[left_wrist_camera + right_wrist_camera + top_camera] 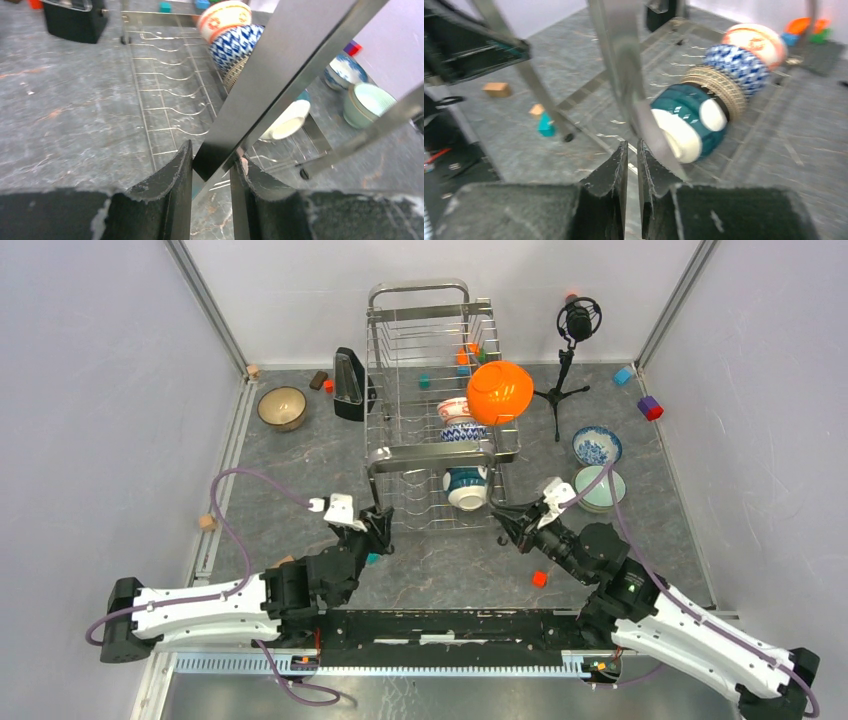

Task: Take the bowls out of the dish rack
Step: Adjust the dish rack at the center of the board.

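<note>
Bright orange bowl; blue-and-white patterned bowl; shiny steel dish rack.

Dish rack sat mid-tabletop; bowl row inside it, top-tier bowl above, two bowls to its right, lone bowl left-rear

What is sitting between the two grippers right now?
Between the left gripper and right gripper lies the near end of the dish rack, holding a teal and white bowl, in the top view.

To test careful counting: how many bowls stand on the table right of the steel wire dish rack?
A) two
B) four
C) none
A: only the blue-and-white patterned bowl and the pale green bowl stand there, beside the steel wire dish rack.
</note>
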Action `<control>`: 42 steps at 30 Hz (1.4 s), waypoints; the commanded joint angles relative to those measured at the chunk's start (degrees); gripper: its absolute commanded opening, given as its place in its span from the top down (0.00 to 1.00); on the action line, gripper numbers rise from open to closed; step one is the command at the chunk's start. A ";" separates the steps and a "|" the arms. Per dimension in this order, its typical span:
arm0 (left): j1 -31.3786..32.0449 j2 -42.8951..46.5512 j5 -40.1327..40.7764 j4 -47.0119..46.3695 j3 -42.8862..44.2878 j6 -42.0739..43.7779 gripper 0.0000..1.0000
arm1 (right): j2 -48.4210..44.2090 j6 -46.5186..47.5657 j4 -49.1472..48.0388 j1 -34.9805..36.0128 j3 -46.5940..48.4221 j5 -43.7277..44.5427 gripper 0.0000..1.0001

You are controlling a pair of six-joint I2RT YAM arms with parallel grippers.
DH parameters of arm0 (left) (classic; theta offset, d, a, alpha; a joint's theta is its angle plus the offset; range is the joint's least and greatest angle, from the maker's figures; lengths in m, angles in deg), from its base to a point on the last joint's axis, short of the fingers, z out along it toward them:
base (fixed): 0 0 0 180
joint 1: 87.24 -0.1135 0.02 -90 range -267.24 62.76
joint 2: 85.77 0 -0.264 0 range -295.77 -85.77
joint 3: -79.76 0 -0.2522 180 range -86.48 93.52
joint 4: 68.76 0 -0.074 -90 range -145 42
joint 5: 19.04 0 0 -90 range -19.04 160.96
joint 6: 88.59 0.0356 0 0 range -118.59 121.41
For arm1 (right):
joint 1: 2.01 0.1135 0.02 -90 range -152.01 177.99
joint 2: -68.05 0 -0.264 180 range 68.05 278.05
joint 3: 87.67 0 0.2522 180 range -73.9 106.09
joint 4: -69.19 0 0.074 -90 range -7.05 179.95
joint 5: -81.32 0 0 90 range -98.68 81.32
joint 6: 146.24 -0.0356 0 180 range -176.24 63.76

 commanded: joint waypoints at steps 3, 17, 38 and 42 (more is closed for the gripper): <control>-2.06 1.28 11.50 7.41 -3.05 -9.68 0.96 | 5.70 -7.55 -9.36 2.27 -2.16 -10.00 1.00; -2.11 7.35 5.16 24.95 2.16 -17.50 0.06 | 16.79 -7.12 -18.66 4.24 -1.35 -9.88 0.82; -2.13 31.71 -19.19 32.77 3.03 -18.07 0.00 | 2.06 2.06 -4.23 4.21 -4.54 15.17 0.17; -2.09 32.99 -20.14 30.71 3.19 -14.26 0.00 | 7.32 1.61 -10.04 4.05 -5.08 12.65 0.18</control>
